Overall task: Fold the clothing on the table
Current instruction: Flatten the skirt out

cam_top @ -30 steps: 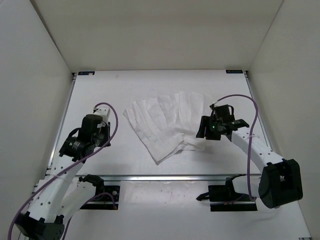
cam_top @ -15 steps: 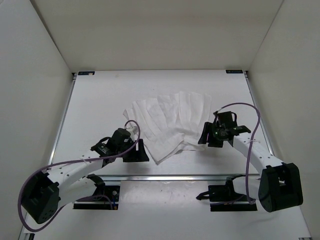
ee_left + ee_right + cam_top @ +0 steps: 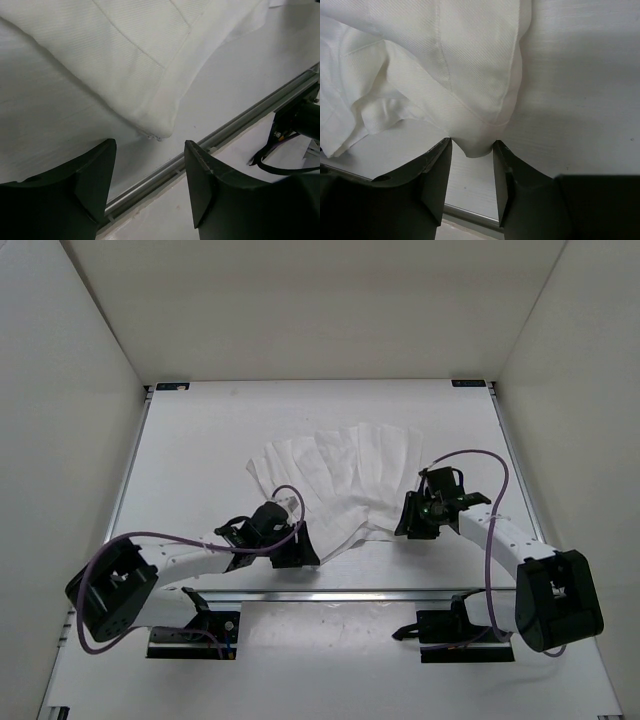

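The left claw [image 3: 149,150] gapes empty just short of the clothing [image 3: 335,475], at its near corner; the right claw [image 3: 471,146], half open, straddles another corner, unpinched. The clothing lies fanned on the worktop [image 3: 190,440]: the grasping step, I judge, needing both to pinch before lifting.

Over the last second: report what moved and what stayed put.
The left gripper swung in from the left side of the table to the near tip of the clothing. Its fingers are open there and grip nothing. The right gripper slid slightly nearer and now straddles the clothing's right corner without pinching it. Nothing was grasped or released. The clothing kept its fan shape and place.
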`<action>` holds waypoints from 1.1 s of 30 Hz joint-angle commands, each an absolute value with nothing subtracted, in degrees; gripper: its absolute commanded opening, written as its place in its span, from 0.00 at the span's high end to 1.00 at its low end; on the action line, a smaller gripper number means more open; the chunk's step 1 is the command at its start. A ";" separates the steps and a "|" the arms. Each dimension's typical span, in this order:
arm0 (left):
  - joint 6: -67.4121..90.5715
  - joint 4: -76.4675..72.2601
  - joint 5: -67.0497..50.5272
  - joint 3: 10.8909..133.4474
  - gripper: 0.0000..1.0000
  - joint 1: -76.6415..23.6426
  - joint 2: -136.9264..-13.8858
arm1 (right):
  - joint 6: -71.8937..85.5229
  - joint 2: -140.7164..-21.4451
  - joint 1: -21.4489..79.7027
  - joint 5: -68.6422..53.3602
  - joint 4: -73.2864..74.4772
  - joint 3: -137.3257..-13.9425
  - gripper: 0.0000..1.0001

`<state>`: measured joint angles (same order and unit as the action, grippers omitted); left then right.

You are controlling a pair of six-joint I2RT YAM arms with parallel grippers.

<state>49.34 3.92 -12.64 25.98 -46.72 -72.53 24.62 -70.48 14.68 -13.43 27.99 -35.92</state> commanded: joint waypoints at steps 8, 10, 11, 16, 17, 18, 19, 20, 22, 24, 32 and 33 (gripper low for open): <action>52.82 -2.54 -7.48 29.62 0.52 -49.30 -79.45 | 25.14 -71.72 15.64 -13.53 24.78 -35.51 0.86; 53.00 -3.08 -6.86 30.06 0.72 -49.22 -80.59 | 24.79 -72.15 15.73 -13.71 25.04 -35.60 1.00; 52.65 -2.82 -6.42 30.06 0.85 -49.13 -80.77 | 25.13 -71.64 15.73 -13.54 25.74 -36.03 1.00; 48.43 4.37 -5.02 30.67 1.00 -45.10 -76.47 | 22.86 -67.87 14.51 -14.67 29.87 -39.19 1.00; 46.43 6.31 -4.40 30.50 1.00 -42.65 -73.68 | 22.68 -66.29 14.33 -14.85 30.23 -40.07 1.00; 44.49 9.29 -3.96 31.11 1.00 -40.10 -70.43 | 22.15 -65.31 13.20 -16.59 31.10 -40.77 1.00; 43.34 12.54 -3.52 31.90 1.00 -38.77 -68.75 | 21.63 -63.48 11.88 -17.39 31.29 -41.48 1.00; 41.68 14.13 -2.73 32.43 1.00 -36.15 -65.69 | 21.01 -61.11 11.43 -18.97 31.64 -42.18 1.00; 38.94 20.01 -3.25 34.79 1.00 -32.44 -61.45 | 19.70 -58.29 9.59 -23.36 31.38 -43.06 1.00; 35.78 24.24 -3.78 37.25 1.00 -29.19 -57.24 | 19.16 -56.26 9.14 -27.05 31.99 -44.55 1.00; 31.56 41.99 -3.96 58.25 1.00 -29.54 -47.82 | 16.79 -50.81 16.51 -29.27 43.32 -66.84 1.00; 31.12 42.97 -4.39 62.53 1.00 -28.75 -47.29 | 17.05 -50.28 17.05 -29.27 44.37 -70.63 1.00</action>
